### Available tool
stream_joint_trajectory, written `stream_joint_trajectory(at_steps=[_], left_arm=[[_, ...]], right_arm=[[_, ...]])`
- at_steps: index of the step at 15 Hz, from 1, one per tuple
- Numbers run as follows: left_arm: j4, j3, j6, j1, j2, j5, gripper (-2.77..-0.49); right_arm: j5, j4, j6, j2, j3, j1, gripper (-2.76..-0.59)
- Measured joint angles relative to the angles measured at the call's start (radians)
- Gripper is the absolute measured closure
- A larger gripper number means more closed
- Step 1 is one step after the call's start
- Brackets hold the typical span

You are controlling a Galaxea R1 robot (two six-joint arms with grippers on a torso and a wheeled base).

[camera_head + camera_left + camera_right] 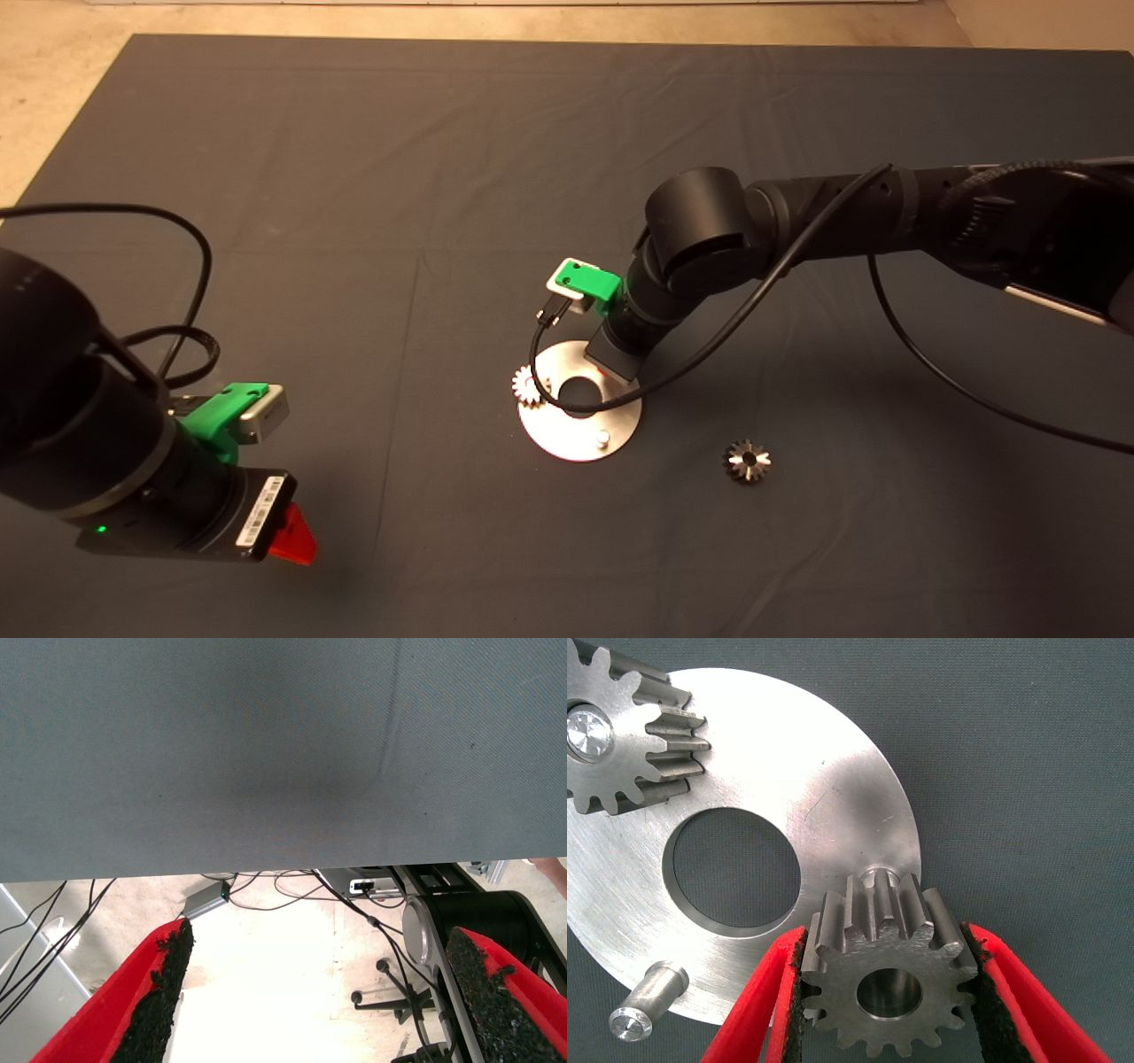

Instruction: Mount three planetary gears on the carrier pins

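Note:
The round silver carrier plate lies mid-mat. One planetary gear sits on its left pin; it also shows in the right wrist view. A second pin stands bare, seen too in the right wrist view. My right gripper hangs over the plate's far right part, shut on a second gear. This gear is held just above and short of the third pin. A third gear lies loose on the mat to the right. My left gripper is parked open at the lower left.
The right arm's black cable loops across the plate's central hole. The left wrist view shows the mat's edge and floor cables beyond. The plate fills much of the right wrist view.

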Motion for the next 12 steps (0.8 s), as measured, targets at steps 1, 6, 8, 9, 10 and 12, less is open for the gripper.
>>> stream_joint_trajectory(at_steps=[1,6,8,9,10,12], left_arm=[[0.000,0.000,0.000,0.000,0.000,0.000,-2.04],[0.000,0.000,0.000,0.000,0.000,0.000,-2.04],[0.000,0.000,0.000,0.000,0.000,0.000,-2.04],[0.000,0.000,0.000,0.000,0.000,0.000,-2.04],[0.000,0.000,0.000,0.000,0.000,0.000,-2.04],[0.000,0.000,0.000,0.000,0.000,0.000,-2.04]], right_arm=[[0.007,0.000,0.000,0.000,-0.004,0.000,-1.06],[0.037,0.000,0.000,-0.001,-0.021,-0.004,-1.06],[0.043,0.000,0.000,-0.001,-0.023,-0.004,-1.06],[0.045,0.000,0.000,-0.001,-0.023,-0.004,-1.06],[0.045,0.000,-0.001,-0.001,-0.023,-0.004,-1.06],[0.045,0.000,-0.003,-0.001,-0.023,-0.004,-1.06]])
